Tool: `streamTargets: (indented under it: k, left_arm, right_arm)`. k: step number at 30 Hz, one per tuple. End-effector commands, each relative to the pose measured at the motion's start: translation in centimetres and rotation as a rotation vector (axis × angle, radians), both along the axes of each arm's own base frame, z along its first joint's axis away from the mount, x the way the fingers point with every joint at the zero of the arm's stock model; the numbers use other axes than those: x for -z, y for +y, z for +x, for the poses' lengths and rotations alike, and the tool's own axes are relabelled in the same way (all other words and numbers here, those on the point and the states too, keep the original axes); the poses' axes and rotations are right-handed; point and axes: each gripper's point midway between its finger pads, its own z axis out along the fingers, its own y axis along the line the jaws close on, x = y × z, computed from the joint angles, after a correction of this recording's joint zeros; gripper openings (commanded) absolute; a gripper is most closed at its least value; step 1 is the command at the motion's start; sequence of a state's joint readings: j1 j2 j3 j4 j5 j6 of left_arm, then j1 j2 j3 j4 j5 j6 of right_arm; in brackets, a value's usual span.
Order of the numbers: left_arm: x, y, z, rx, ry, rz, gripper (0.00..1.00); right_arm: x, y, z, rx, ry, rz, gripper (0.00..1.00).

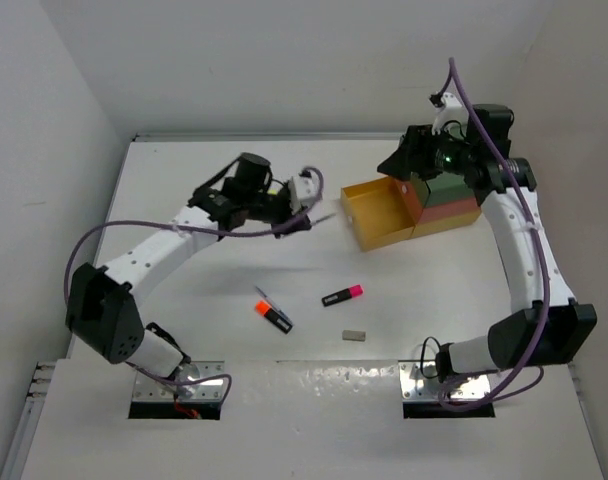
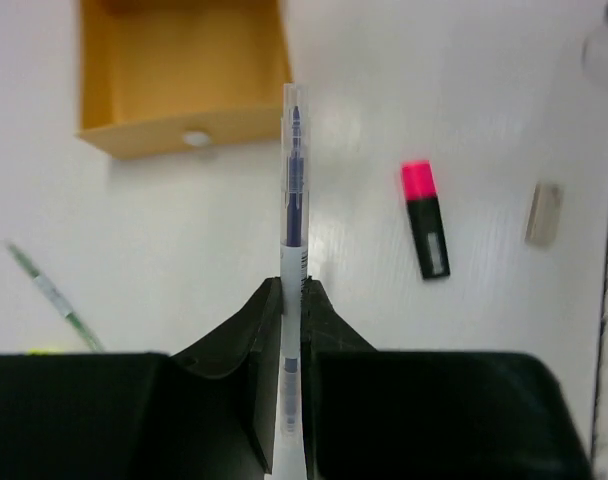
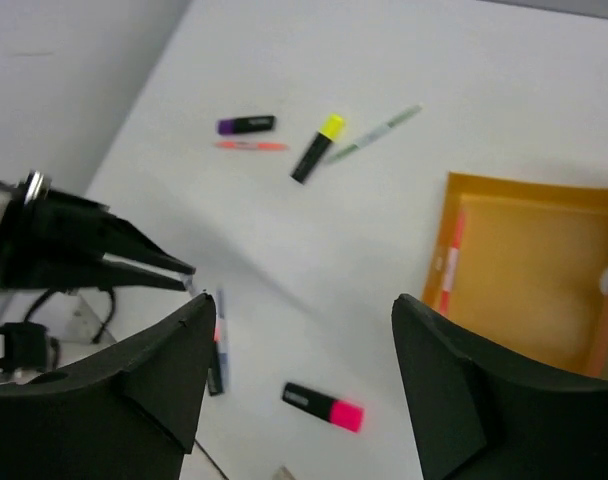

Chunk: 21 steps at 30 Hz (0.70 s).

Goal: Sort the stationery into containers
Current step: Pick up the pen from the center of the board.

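Note:
My left gripper (image 1: 304, 218) is shut on a clear pen with blue ink (image 2: 292, 180) and holds it above the table, tip toward the open yellow drawer (image 1: 352, 215). A red pen (image 3: 449, 265) lies inside that drawer (image 3: 534, 290). My right gripper (image 3: 304, 300) is open and empty, up by the green (image 1: 454, 190) and coral (image 1: 456, 209) drawers. On the table lie a pink highlighter (image 1: 342, 294), an orange highlighter (image 1: 274, 316) beside a blue pen (image 1: 263, 296), and a grey eraser (image 1: 354, 336).
Behind the left arm lie a purple highlighter (image 3: 246, 125), a red pen (image 3: 249, 146), a yellow highlighter (image 3: 317, 147) and a greenish pen (image 3: 374, 133). White walls close in the table at the left and the back.

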State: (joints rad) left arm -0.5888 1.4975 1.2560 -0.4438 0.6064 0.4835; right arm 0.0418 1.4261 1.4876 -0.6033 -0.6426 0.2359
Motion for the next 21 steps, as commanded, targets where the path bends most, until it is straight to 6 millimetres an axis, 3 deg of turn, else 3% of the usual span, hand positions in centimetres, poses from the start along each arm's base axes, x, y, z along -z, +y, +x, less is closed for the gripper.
streamTargets:
  k: [1,6,11,13,21]
  left_arm:
    - [-6.5,-0.6,-0.3,-0.138,0.292,-0.326,0.0]
    - [-10.5,-0.4,1.0,-0.152,0.351,-0.502,0.0]
    - [-13.4,-0.7,2.4,-0.145,0.439,-0.645,0.0]
    - [-14.2,-0.5,2.7,-0.145,0.472,-0.696,0.0]
    - [-14.9,-0.7,2.9,-0.129,0.55,-0.764,0.0]
  right_arm:
    - [-3.8,2.5,-0.7,-0.048,-0.065,0.206,0.71]
    - [-6.5,5.5,-2.0,-0.109,-0.1,0.314,0.75]
    - [-6.0,9.4,-3.0,-0.18,-0.053,0.368,0.76]
    - [-6.0,11.0,-3.3,-0.218,-0.052,0.372,0.76]
    - [-4.5,13.8,-2.6,-0.231,-0.039,0.353,0.7]
